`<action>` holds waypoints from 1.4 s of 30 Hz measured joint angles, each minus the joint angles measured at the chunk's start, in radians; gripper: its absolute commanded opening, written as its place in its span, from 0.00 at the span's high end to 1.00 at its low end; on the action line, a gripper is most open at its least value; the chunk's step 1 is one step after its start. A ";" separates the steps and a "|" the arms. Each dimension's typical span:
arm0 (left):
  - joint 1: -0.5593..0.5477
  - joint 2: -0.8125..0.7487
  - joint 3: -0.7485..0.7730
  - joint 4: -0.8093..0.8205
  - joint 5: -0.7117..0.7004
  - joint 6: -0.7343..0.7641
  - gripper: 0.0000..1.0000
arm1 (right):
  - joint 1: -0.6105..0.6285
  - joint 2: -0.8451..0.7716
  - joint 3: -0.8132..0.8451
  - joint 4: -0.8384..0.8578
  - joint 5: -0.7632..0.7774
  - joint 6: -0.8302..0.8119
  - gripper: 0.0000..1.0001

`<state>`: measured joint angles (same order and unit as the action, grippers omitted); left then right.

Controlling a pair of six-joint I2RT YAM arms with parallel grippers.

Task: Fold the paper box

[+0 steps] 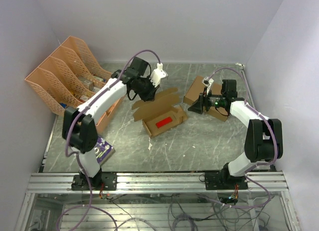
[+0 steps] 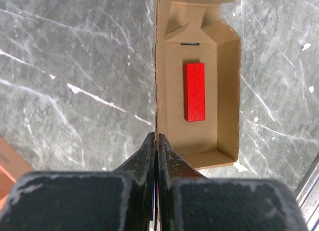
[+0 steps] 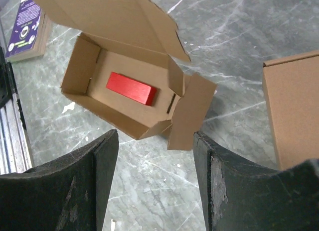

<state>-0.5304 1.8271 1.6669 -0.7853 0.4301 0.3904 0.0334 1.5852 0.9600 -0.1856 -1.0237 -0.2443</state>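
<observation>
Paper box (image 1: 164,120) is pinched by its lid (image 1: 168,97) in my left gripper (image 2: 157,141) — a hard pull could tear it — and my open right gripper (image 3: 154,146) steadies nothing

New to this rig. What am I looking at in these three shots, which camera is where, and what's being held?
Two robot arms are bolted at the near edge of a table. One picture looks down from above; the other two come from wrist cameras, so the dark shapes at the bottom are fingers. On the table lie an open paper box with a red block inside, a second cardboard box, orange file racks and a purple booklet. The left gripper is pinched shut on the edge of the paper box's raised lid. The right gripper is open and empty, facing the box.
</observation>
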 measured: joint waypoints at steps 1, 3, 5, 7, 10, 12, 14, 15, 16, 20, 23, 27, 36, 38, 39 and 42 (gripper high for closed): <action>-0.002 -0.047 -0.048 0.026 -0.008 -0.011 0.93 | 0.000 0.000 -0.006 0.016 0.008 0.018 0.42; -0.005 -0.119 -0.112 0.067 -0.025 -0.024 0.93 | -0.001 0.000 -0.017 0.044 0.034 0.053 0.54; -0.011 -0.196 -0.181 0.116 -0.041 -0.035 0.93 | -0.002 0.000 -0.032 0.074 0.066 0.092 0.68; -0.020 -0.275 -0.259 0.180 -0.054 -0.043 0.93 | -0.002 0.003 -0.048 0.108 0.103 0.132 0.74; -0.028 -0.349 -0.336 0.242 -0.061 -0.050 0.93 | -0.001 0.031 -0.054 0.150 0.158 0.186 0.76; -0.028 -0.361 -0.353 0.259 -0.061 -0.050 0.93 | 0.005 0.065 -0.047 0.171 0.195 0.209 0.76; -0.028 -0.353 -0.353 0.269 -0.060 -0.050 0.93 | 0.017 0.105 -0.028 0.174 0.233 0.220 0.77; -0.028 -0.347 -0.353 0.271 -0.060 -0.050 0.93 | 0.032 0.129 -0.014 0.175 0.258 0.222 0.77; -0.028 -0.338 -0.353 0.273 -0.061 -0.050 0.93 | 0.049 0.148 -0.003 0.177 0.277 0.222 0.77; -0.028 -0.318 -0.353 0.272 -0.061 -0.048 0.93 | 0.116 0.198 0.041 0.174 0.325 0.222 0.77; -0.028 -0.319 -0.353 0.280 -0.060 -0.047 0.93 | 0.130 0.228 0.075 0.179 0.344 0.222 0.77; -0.029 -0.320 -0.354 0.288 -0.060 -0.046 0.93 | 0.127 0.257 0.107 0.182 0.344 0.225 0.77; -0.029 -0.320 -0.354 0.290 -0.060 -0.047 0.93 | 0.125 0.243 0.076 0.217 0.175 0.248 0.70; -0.029 -0.320 -0.354 0.292 -0.060 -0.047 0.93 | 0.125 0.212 0.053 0.225 0.140 0.260 0.66; -0.029 -0.320 -0.354 0.292 -0.060 -0.047 0.93 | 0.125 0.198 0.046 0.231 0.128 0.266 0.65; -0.029 -0.320 -0.354 0.294 -0.060 -0.047 0.93 | 0.125 0.162 0.022 0.250 0.089 0.283 0.60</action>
<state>-0.5591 1.5074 1.3132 -0.4908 0.3702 0.3431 0.1585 1.7473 0.9817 0.0647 -0.9352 0.0387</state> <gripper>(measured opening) 0.072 0.360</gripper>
